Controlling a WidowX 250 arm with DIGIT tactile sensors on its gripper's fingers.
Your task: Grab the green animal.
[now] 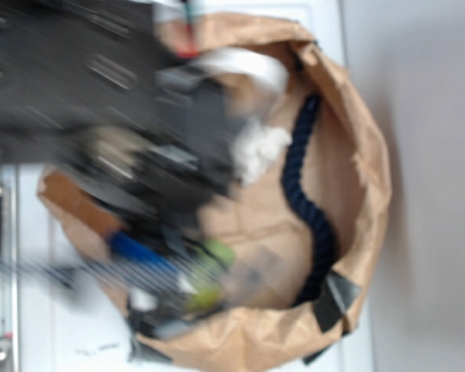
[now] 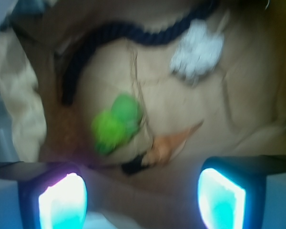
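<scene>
— So where is the green animal (image 2: 117, 123)?

— Down on the floor of the brown paper bag (image 2: 19, 114), a fuzzy lime lump with a paler smooth flap on its upper right. The claw (image 2: 142, 199) hangs above it, spread wide and empty; its two glowing fingertips (image 2: 63, 202) sit well apart at the bottom of the wrist view.

— What lies around it?

— An orange shell (image 2: 169, 141) is just beside it on the right, with something small and dark (image 2: 133, 165) next to that. A white crumpled paper ball (image 2: 196, 55) lies farther off, near the dark blue rope (image 2: 133, 33) that curves along the bag's wall.

— And the exterior view?

— Blurred. The black arm (image 1: 101, 116) covers the bag's left half; a green patch (image 1: 213, 271) and something blue peek out beneath it.
</scene>
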